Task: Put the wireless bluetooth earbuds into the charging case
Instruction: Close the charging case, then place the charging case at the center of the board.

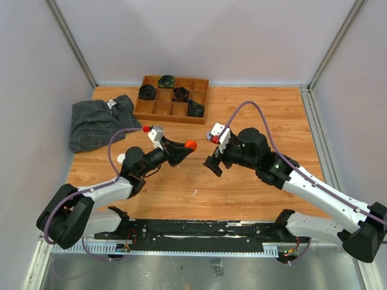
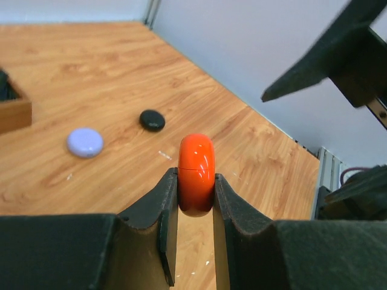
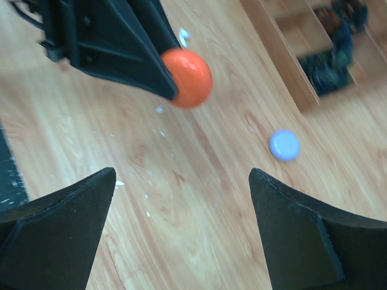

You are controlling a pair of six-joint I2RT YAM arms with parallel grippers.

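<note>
Over table (image 1: 254,106) middle, left gripper (image 2: 195,181) clenching orange case (image 2: 196,163) on edge, likely presenting it for opening; right gripper (image 3: 181,175) gaping wide, empty, facing it; lilac case (image 2: 84,142), black case (image 2: 152,119) lying toward far edge near tray (image 1: 199,116); earbuds too small to spot

A wood-grain worktop (image 1: 242,199) is enclosed on three sides by plain pale walls (image 1: 211,36) — joined at the corners by metal rails (image 1: 71,43) — and is evenly lit.
</note>
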